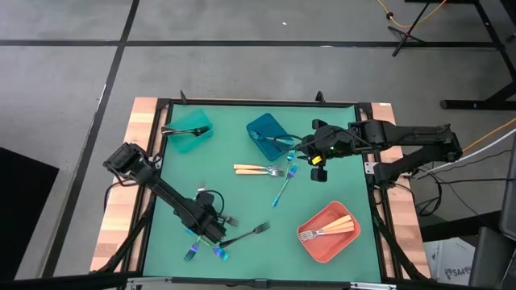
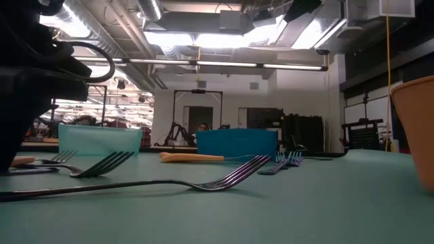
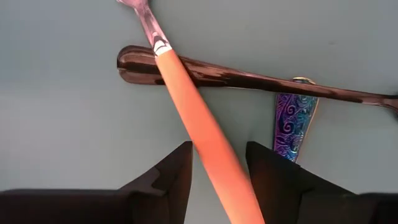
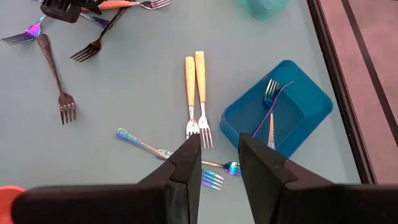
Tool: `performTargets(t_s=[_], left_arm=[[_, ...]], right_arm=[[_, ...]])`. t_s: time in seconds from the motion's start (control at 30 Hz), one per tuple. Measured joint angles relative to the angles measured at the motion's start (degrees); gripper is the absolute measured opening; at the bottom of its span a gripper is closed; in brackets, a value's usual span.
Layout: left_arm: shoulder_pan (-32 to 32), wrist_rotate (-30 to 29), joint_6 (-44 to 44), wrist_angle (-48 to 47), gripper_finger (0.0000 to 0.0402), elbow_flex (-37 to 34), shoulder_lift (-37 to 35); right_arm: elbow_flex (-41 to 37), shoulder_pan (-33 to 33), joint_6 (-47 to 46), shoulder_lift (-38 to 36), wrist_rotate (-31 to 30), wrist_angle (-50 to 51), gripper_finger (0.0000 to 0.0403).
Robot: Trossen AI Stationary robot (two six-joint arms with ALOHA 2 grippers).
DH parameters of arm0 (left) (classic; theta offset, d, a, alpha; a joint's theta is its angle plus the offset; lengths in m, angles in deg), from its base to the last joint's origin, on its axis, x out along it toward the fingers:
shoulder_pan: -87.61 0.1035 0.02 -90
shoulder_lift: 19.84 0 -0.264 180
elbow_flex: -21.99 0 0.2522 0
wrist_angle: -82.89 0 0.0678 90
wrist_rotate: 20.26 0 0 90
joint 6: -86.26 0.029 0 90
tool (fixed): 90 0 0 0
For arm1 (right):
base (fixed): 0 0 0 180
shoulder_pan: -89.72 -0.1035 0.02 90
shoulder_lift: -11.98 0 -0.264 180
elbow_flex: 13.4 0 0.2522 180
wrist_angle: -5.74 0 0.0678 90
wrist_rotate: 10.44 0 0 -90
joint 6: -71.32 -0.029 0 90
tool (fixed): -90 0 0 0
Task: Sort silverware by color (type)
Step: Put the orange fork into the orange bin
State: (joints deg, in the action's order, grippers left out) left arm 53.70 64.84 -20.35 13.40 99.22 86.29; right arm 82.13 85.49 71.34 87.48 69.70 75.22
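Left wrist view: an orange-handled fork [image 3: 205, 134] is straddled by the spread left gripper [image 3: 217, 171]; the right gripper [image 4: 219, 163], at two o'clock, is held parted and empty.

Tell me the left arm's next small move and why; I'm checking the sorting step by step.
Probably close the left hand on the gold-handled fork with the silver head. Its handle already runs between the open fingers, lying across a dark black fork beside an iridescent blue-teal fork handle, so closing should take the gold one alone.
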Motion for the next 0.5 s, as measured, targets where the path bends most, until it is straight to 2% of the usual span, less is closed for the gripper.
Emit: performTargets(t_s=[0.27, 0.5], left_arm=[[0.0, -0.37, 0.12, -0.02, 0.0143, 0.06, 0.21], [0.0, -0.45, 0.04, 0.21, 0.0107, 0.06, 0.28]], right_arm=[[0.0, 0.0, 0.01, 0.0, 0.01, 0.04, 0.0097], [0.0, -0.02, -2.27, -0.03, 0.03, 4.65, 0.0097]])
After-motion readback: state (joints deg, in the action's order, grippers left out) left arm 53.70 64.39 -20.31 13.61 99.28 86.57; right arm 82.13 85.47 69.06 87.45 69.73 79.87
